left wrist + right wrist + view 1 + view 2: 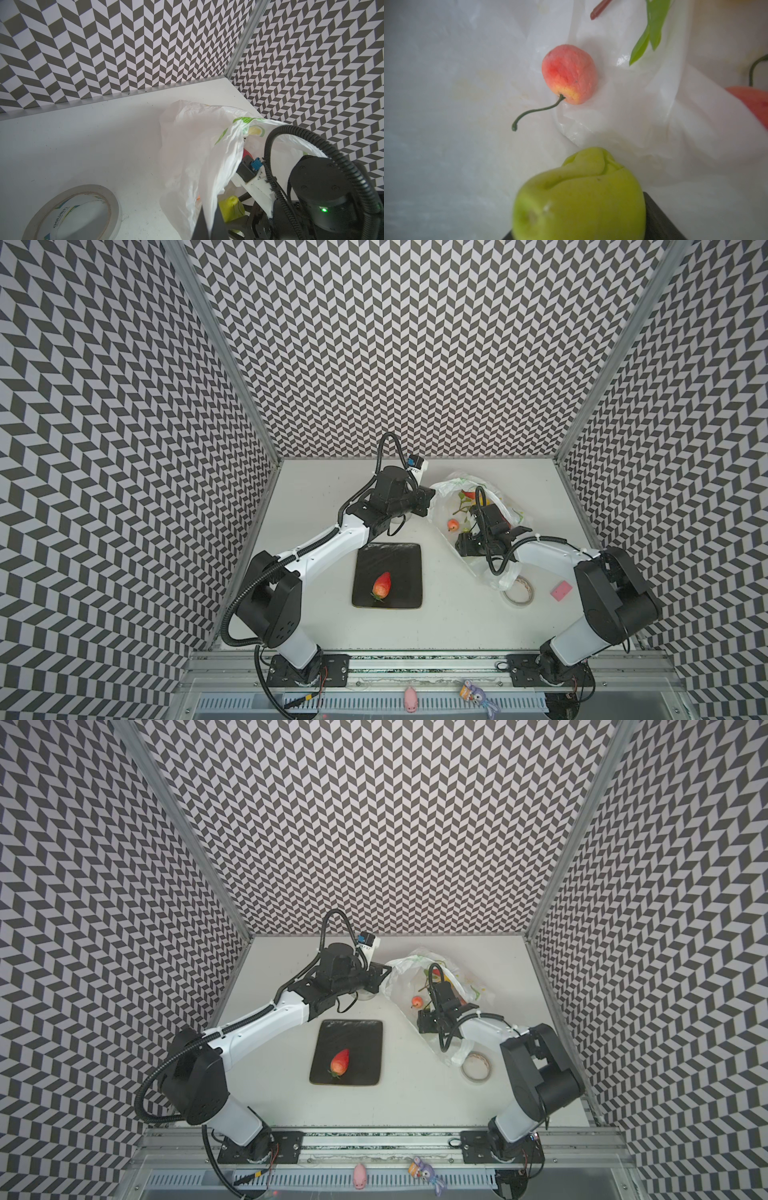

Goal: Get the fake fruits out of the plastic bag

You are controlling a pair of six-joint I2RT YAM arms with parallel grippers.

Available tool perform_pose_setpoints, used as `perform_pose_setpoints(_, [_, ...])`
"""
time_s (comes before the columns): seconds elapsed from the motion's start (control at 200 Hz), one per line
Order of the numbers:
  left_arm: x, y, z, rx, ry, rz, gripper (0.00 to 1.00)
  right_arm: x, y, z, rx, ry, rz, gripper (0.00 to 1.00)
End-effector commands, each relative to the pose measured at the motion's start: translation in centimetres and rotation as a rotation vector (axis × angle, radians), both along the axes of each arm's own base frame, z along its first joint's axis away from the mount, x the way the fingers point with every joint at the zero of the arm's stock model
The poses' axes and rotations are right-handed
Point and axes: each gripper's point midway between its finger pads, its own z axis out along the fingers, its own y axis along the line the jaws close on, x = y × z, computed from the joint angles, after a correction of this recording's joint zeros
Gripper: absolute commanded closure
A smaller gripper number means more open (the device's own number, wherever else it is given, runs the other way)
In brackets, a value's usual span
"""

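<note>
On the bench [457,622] the job looks barely begun. One strawberry [382,584] lies on the black tray [399,560] at the middle, clear of the bag [444,493], and both top views show no other fruit outside it. The bag sits crumpled at the back right of the bench, its mouth turned toward the arms. The left hand [209,209] is pinched tight on a fold of the film at the mouth, which seems to hold it up and open. The right hand [579,220] reaches inside, and the right wrist view shows a green pear [579,187] sitting between its fingers, with one dark finger against the pear's side. Whether the grip has fully closed on it cannot be told. Just beyond the pear a small pink fruit [569,73] with a thin curved stem rests on the bag's film. A red fruit [751,104] shows at the edge of that view, and a leafy sprig [652,31] lies farther in. So at least three fruits are left in the bag, and its folds may hide more. The step in hand looks like lifting the pear out through the mouth toward the tray. A tape roll [518,591] lies against the bag's near corner and plays no part.
</note>
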Motion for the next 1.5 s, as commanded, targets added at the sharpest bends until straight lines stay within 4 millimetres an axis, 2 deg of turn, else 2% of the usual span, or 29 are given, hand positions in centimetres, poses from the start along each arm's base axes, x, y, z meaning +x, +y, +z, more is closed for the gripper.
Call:
perform_pose_setpoints(0.0, [0.1, 0.2, 2.1, -0.028, -0.023, 0.011, 1.00, 0.8, 0.7, 2.6, 0.038, -0.087, 0.003, 0.48])
perform_pose_setpoints(0.115, [0.5, -0.1, 2.0, -0.026, -0.019, 0.012, 1.00, 0.6, 0.8, 3.4, 0.026, -0.133, 0.048, 0.59])
perform_pose_setpoints(0.175, [0.7, -0.3, 2.1, -0.026, -0.019, 0.010, 1.00, 0.6, 0.7, 4.0, 0.015, -0.166, 0.074, 0.61])
perform_pose_setpoints(0.335, [1.4, -0.3, 1.0, -0.006, -0.025, 0.012, 1.00, -0.4, 1.1, 8.1, 0.032, -0.339, 0.178, 0.65])
perform_pose_setpoints(0.461, [1.9, -0.7, -0.5, 0.050, -0.032, -0.018, 1.00, -1.9, 1.3, 10.1, 0.045, -0.467, 0.268, 0.66])
perform_pose_setpoints(0.626, [1.2, -1.4, -0.2, 0.063, -0.080, -0.061, 1.00, -3.6, 2.3, 13.9, 0.091, -0.619, 0.379, 0.66])
perform_pose_setpoints(0.721, [1.3, -1.5, -0.3, 0.064, -0.076, -0.060, 1.00, -5.3, 3.4, 15.9, 0.116, -0.670, 0.469, 0.66])
perform_pose_setpoints(0.821, [1.4, -1.5, -0.1, 0.055, -0.077, -0.057, 1.00, -7.9, 5.8, 17.0, 0.157, -0.656, 0.566, 0.66])
perform_pose_setpoints(0.941, [1.4, -1.4, 0.2, 0.052, -0.084, -0.049, 1.00, -11.0, 9.0, 15.8, 0.157, -0.563, 0.667, 0.65])
perform_pose_setpoints(1.081, [1.5, -1.2, 0.3, 0.055, -0.087, -0.039, 1.00, -14.4, 12.8, 12.6, 0.158, -0.484, 0.765, 0.65])
perform_pose_setpoints(1.177, [1.6, -1.1, 0.3, 0.056, -0.087, -0.032, 1.00, -15.8, 15.4, 10.9, 0.182, -0.463, 0.814, 0.64])
perform_pose_setpoints(1.252, [1.6, -1.0, 0.2, 0.059, -0.086, -0.029, 1.00, -16.1, 17.0, 9.2, 0.165, -0.441, 0.839, 0.64])
perform_pose_setpoints(1.342, [1.6, -1.0, 0.3, 0.060, -0.085, -0.028, 1.00, -15.2, 18.4, 7.4, 0.123, -0.411, 0.836, 0.64])
perform_pose_setpoints(1.492, [1.5, -0.9, 0.3, 0.061, -0.084, -0.029, 1.00, -14.6, 19.9, 5.5, 0.115, -0.424, 0.839, 0.62])
